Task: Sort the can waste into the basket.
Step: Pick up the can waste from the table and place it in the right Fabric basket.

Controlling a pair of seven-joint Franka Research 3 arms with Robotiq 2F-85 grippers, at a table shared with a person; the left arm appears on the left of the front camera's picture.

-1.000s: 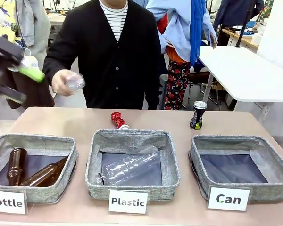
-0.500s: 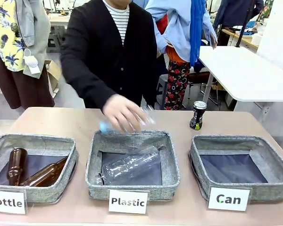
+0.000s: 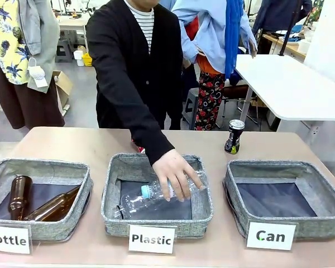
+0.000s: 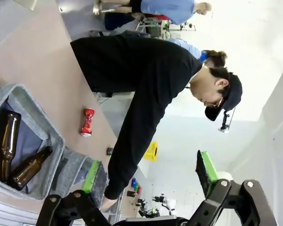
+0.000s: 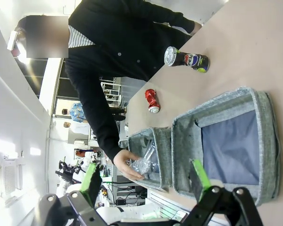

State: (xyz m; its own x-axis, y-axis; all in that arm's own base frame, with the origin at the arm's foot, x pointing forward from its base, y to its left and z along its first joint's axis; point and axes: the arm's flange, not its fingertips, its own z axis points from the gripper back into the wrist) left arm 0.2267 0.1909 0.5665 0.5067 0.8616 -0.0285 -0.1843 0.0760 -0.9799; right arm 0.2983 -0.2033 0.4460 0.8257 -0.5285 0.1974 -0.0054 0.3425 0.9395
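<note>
The black can (image 3: 234,136) with yellow-green marks stands upright on the table behind the grey basket (image 3: 279,166) labelled "Can" (image 3: 271,235), which holds nothing. The red can (image 3: 139,148) lies behind the middle basket, mostly hidden by the person's arm. In the left wrist view the red can (image 4: 87,122) lies on the table far beyond my left gripper (image 4: 148,172), which is open with nothing in it. In the right wrist view my right gripper (image 5: 145,176) is open and holds nothing, well above the Can basket (image 5: 262,136), the black can (image 5: 186,59) and the red can (image 5: 152,100).
The person's hand (image 3: 176,174) rests on a clear plastic bottle (image 3: 148,195) inside the "Plastic" basket (image 3: 114,167). The "Bottle" basket (image 3: 39,165) at the left holds two brown glass bottles (image 3: 19,195). A white table (image 3: 296,89) stands behind at the right.
The person's hand came down from above the table into the Plastic basket with a clear bottle. My left gripper, seen at the front view's left edge a second ago, has left that view.
</note>
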